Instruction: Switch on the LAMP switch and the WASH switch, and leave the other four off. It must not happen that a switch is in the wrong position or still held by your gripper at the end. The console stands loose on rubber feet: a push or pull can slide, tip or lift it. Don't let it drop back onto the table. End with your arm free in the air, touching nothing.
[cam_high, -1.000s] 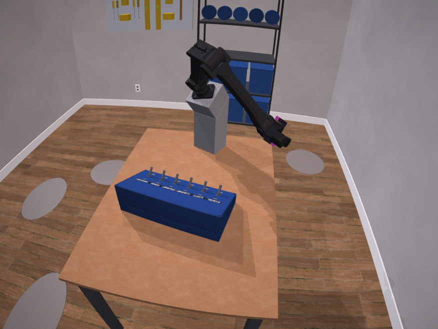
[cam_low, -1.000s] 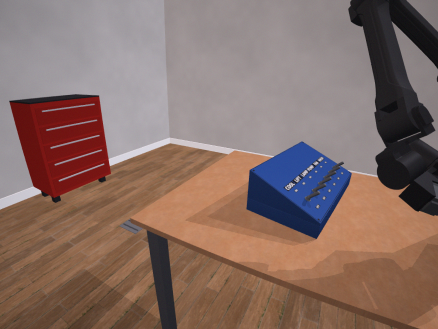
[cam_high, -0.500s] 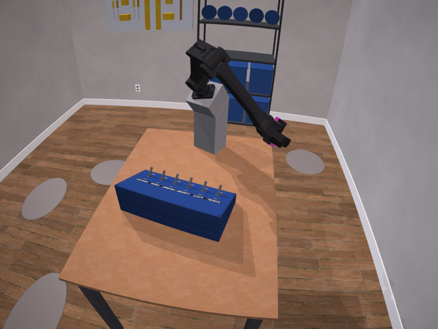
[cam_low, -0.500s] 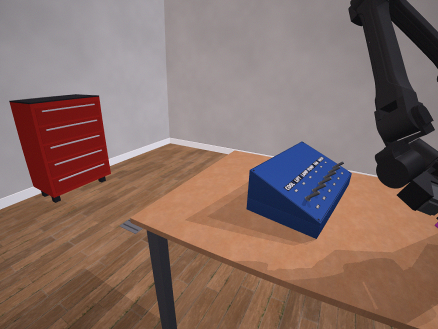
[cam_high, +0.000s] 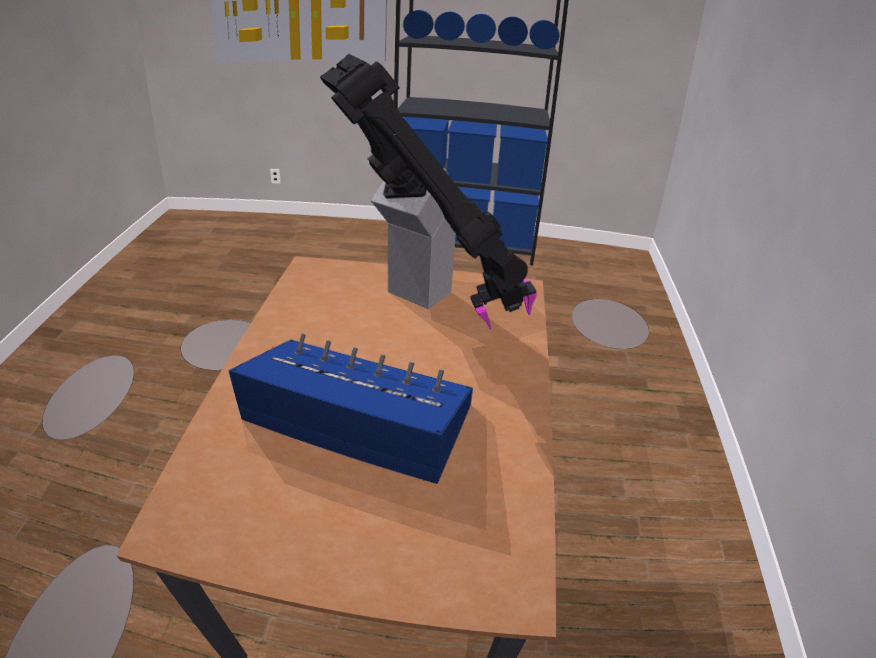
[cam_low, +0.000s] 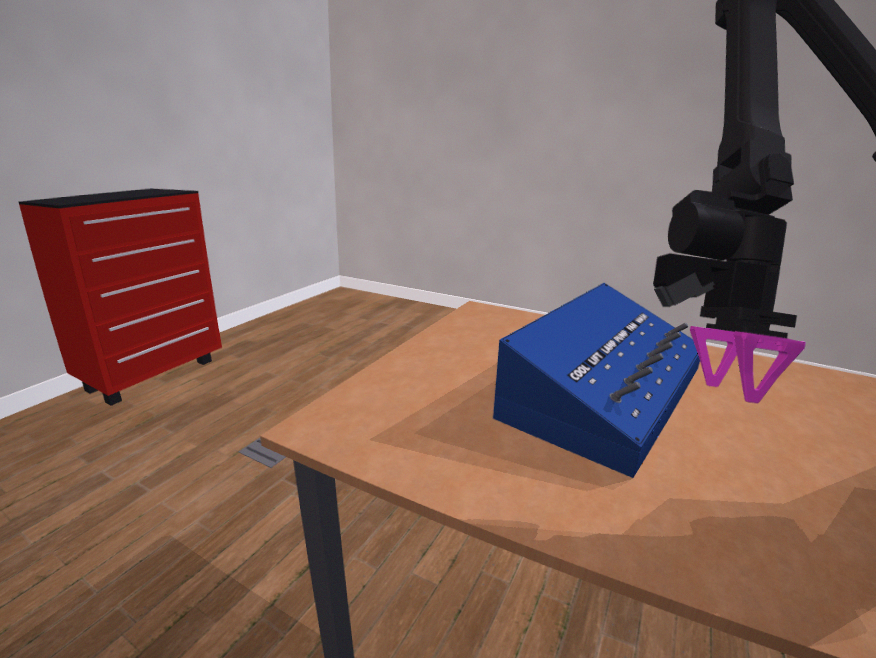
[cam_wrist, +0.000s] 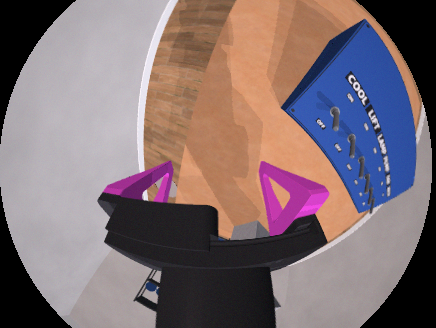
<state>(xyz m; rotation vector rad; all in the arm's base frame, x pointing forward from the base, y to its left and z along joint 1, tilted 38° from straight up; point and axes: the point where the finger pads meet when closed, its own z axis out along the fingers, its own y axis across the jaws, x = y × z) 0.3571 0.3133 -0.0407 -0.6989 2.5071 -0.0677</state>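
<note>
Hanging above the table (cam_high: 212, 509), well apart from the console (cam_high: 339, 417), the gripper (cam_high: 507, 305) is seen with fingers spread wide and nothing between them; the blue console is placed near the table's middle, all six levers leaning alike; if a lever is struck sideways or too hard, the loose console could be slid or tipped; a neighbour of LAMP (cam_low: 609, 347) could be flipped by the wide fingers.

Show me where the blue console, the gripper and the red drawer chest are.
blue console (cam_low: 545, 368), exterior view, its near end wall.
gripper (cam_low: 740, 386), exterior view, midway between the open purple fingertips.
red drawer chest (cam_low: 42, 283), exterior view, its side panel.
</note>
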